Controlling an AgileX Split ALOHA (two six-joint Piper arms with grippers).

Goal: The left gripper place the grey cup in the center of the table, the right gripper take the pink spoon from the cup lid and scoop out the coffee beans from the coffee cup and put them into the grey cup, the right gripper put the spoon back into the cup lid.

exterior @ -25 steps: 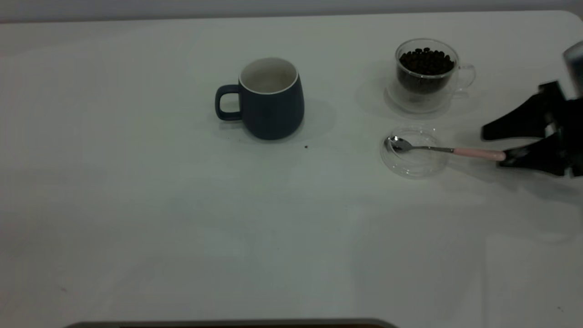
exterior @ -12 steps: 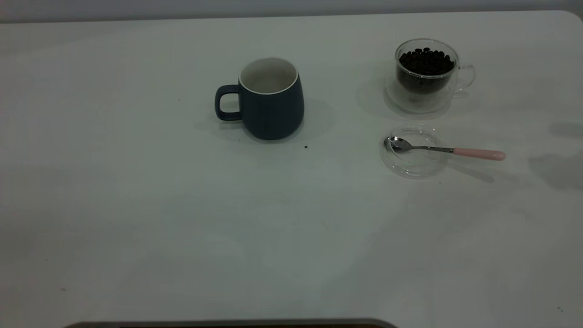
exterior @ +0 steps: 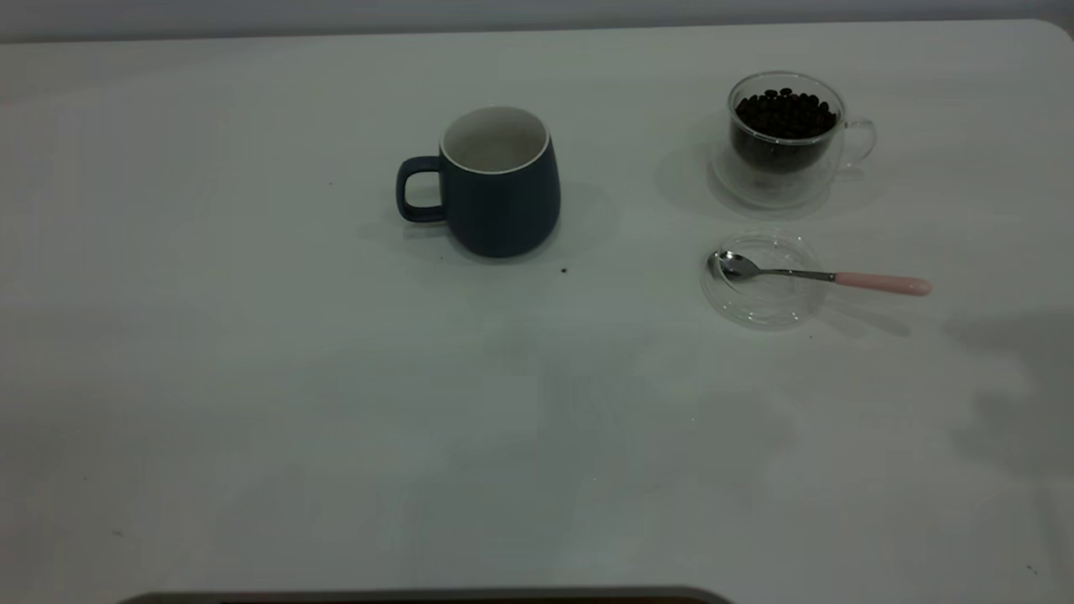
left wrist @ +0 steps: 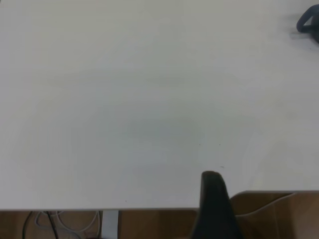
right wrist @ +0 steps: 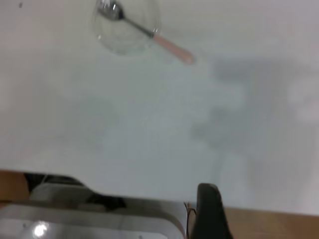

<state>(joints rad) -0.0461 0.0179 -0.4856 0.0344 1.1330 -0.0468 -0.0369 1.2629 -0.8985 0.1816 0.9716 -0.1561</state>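
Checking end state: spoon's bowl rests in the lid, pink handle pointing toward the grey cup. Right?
Not quite. In the exterior view the spoon does have its bowl in the lid, but the pink handle points away from the grey cup, toward the table's right edge.

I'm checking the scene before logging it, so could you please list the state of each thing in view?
Grey cup: upright, no beans visible inside, handle toward the left arm's side.
Coffee cup: upright, uncovered, holding beans.
Lid: flat on the table, in front of the coffee cup.
Spoon: bowl resting in the lid, pink handle jutting out over the rim, free of any pincer.
Left pincer: one finger visible, holding nothing.
Right pincer: one finger visible, holding nothing.
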